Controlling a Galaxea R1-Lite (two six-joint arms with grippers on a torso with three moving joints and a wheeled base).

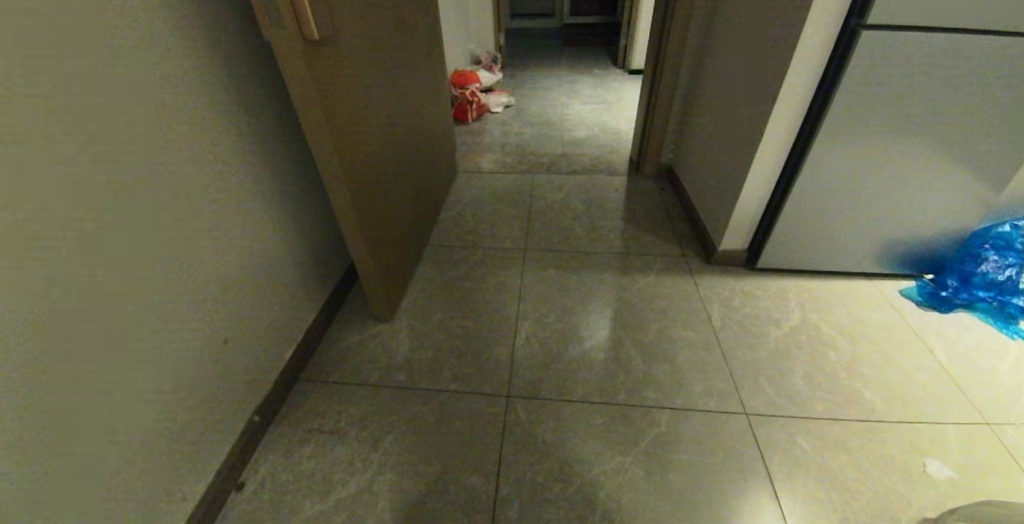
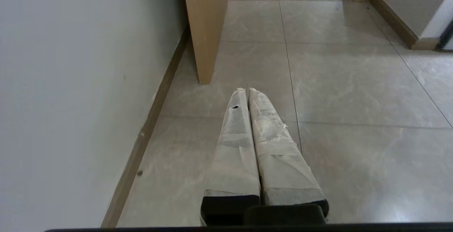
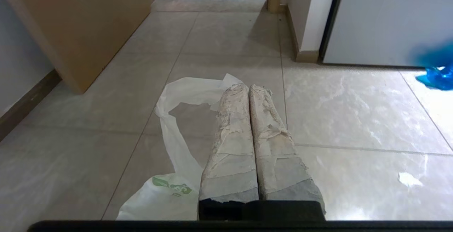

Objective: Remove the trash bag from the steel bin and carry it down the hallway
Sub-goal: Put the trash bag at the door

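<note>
Since the right gripper (image 3: 247, 86) is clamped on the thin, limp bag's (image 3: 170, 186) handle loop, it looks light but tearable.

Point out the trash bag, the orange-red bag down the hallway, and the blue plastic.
trash bag (image 3: 184, 94): right wrist view, white handle loop.
orange-red bag (image 1: 468, 104): head view, red body.
blue plastic (image 1: 980, 276): head view, crumpled middle.

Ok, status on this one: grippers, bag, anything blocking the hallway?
Left gripper shut, empty. Right gripper shut on the trash bag, bag hanging beside the fingers. Hallway ahead: open door on the left, orange-red bags by the wall.
</note>
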